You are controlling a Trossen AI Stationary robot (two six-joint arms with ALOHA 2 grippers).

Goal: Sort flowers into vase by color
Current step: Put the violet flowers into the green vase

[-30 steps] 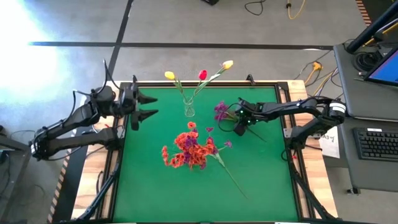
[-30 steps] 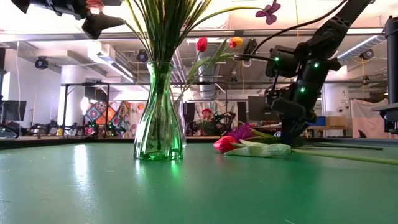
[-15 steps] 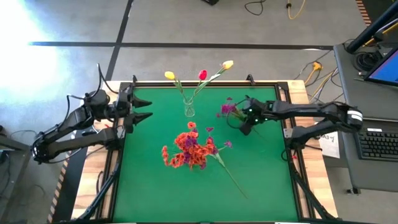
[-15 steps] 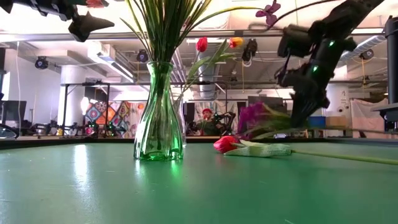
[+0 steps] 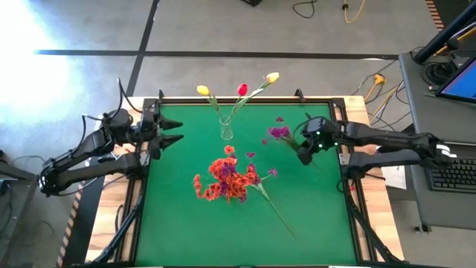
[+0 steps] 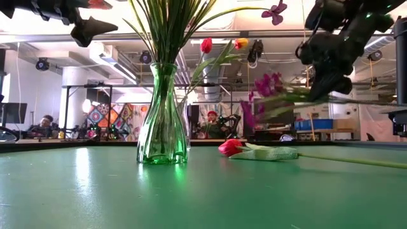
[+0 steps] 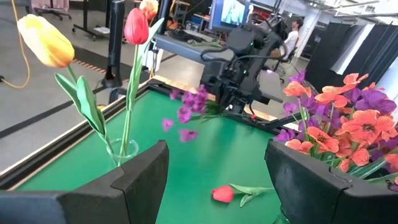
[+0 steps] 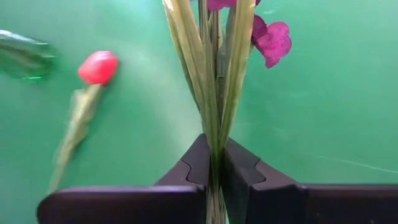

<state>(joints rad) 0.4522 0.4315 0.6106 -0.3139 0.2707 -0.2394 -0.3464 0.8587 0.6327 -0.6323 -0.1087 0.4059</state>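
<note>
Fingers of the right gripper (image 8: 212,163) are clamped on the green stems of a purple clustered spray (image 5: 279,133), held clear above the green table mat (image 5: 312,216) at about three o'clock. Its long axis runs nearly level, blooms pointing toward nine o'clock, at the small clear glass vase (image 5: 226,131) near twelve o'clock.

That vase holds two yellow tulips (image 5: 202,90) and one pink-red tulip (image 5: 242,89). Only the low view shows the spray lifted off the mat; only the right wrist view shows the pinch on the stems. A loose pink-red tulip (image 6: 231,147) lies on the mat beneath the spray. At centre stands a taller clear vase (image 6: 163,121) packed with orange-red and purple sprays (image 5: 227,177). The left gripper (image 5: 172,129) waits at nine o'clock, jaws spread, holding nothing.
</note>
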